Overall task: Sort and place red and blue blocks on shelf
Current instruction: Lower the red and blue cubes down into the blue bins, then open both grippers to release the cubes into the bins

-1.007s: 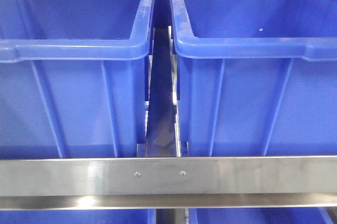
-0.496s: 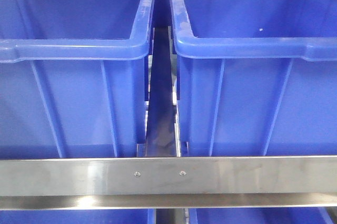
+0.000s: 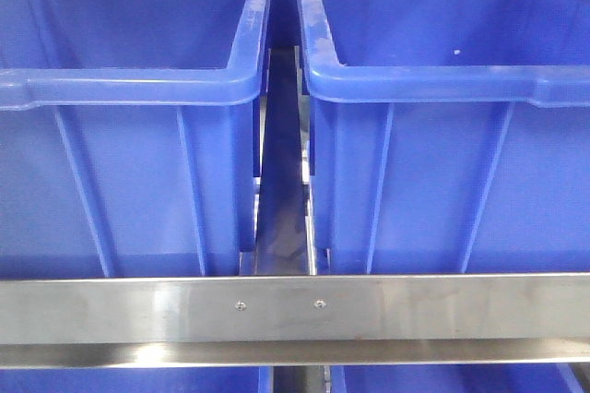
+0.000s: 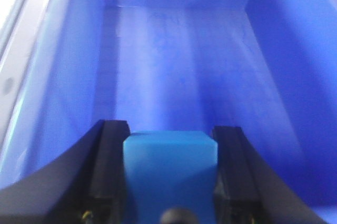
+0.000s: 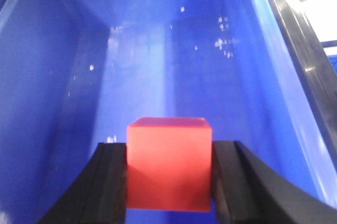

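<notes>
My left gripper is shut on the sky-blue block, held between its two black fingers inside a dark-blue bin. In the right wrist view my right gripper is shut on the red block, which hangs above the floor of another dark-blue bin. The front view shows the shelf's shiny steel front rail with two small screws; neither gripper nor block appears there.
Two large dark-blue bins, left and right, stand side by side on the shelf with a narrow gap between them. More bins show below the rail. A steel rail runs along the right bin's outer edge.
</notes>
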### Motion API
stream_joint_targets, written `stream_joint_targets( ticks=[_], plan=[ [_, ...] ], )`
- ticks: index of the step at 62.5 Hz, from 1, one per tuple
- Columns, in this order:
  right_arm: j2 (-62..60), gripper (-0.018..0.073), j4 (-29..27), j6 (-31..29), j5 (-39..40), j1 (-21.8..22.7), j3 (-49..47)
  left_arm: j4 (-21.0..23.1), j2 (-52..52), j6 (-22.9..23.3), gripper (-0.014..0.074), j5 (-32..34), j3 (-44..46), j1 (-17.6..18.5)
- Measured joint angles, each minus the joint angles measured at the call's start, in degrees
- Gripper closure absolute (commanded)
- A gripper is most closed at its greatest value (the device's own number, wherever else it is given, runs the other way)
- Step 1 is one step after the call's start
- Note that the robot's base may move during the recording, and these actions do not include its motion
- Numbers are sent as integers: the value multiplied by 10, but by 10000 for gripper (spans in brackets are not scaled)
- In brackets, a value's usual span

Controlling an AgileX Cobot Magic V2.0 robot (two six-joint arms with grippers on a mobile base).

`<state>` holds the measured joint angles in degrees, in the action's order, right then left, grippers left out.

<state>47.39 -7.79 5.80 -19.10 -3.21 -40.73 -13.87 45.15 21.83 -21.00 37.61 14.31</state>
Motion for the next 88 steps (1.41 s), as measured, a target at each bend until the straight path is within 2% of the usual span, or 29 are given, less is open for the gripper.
stream_joint_targets(
  ticks=[15,30,47,52,67,88],
  plan=[
    [93,511,0,0,5,0,-65,0,119,0,473,54,58,0],
    [170,511,-1,0,9,0,-101,2,218,0,473,67,105,0],
    [190,508,-1,0,9,0,-106,11,263,0,472,78,118,0],
    [190,478,-1,0,9,0,-106,11,267,0,464,81,118,0],
    [190,263,15,0,9,0,-106,11,269,0,355,85,118,0],
    [190,247,21,0,9,0,-106,11,269,0,200,87,119,0]
  ],
)
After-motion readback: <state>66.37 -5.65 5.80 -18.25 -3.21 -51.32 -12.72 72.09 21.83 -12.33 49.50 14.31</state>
